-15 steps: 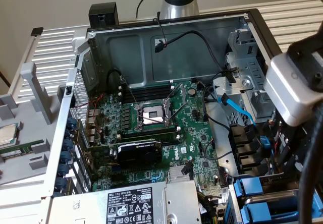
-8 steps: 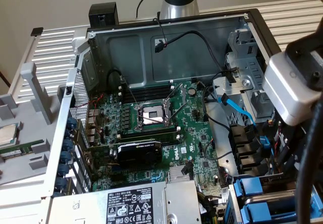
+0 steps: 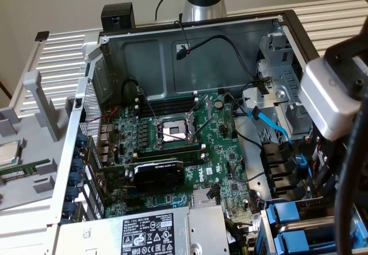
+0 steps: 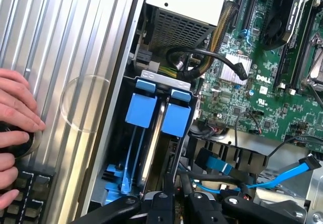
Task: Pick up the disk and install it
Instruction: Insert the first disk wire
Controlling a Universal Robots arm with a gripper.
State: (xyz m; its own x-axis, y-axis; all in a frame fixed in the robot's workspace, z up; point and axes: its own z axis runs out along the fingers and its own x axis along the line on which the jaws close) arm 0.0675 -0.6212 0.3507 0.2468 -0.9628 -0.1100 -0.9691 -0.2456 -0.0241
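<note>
The disk [image 4: 153, 151] stands on edge in the drive bay at the case's corner, its thin silver side showing beside two blue carrier tabs [image 4: 176, 119]. My gripper [image 4: 174, 201] hangs right over the bay. Its black fingers [image 4: 162, 200] are drawn close together on the dark upper edge of the disk's carrier. In the exterior view the same blue tabs [image 3: 283, 215] sit at the lower right of the open case. There, the white wrist housing [image 3: 328, 100] and black cables cover the gripper.
The open case holds the motherboard [image 3: 184, 134], a graphics card [image 3: 158, 172] and the silver power supply [image 3: 152, 232]. Blue data cables [image 4: 282, 176] lie loose beside the bay. A person's hand [image 4: 15, 113] rests on a round black object outside the case. A small CPU chip [image 3: 7, 151] lies on the table.
</note>
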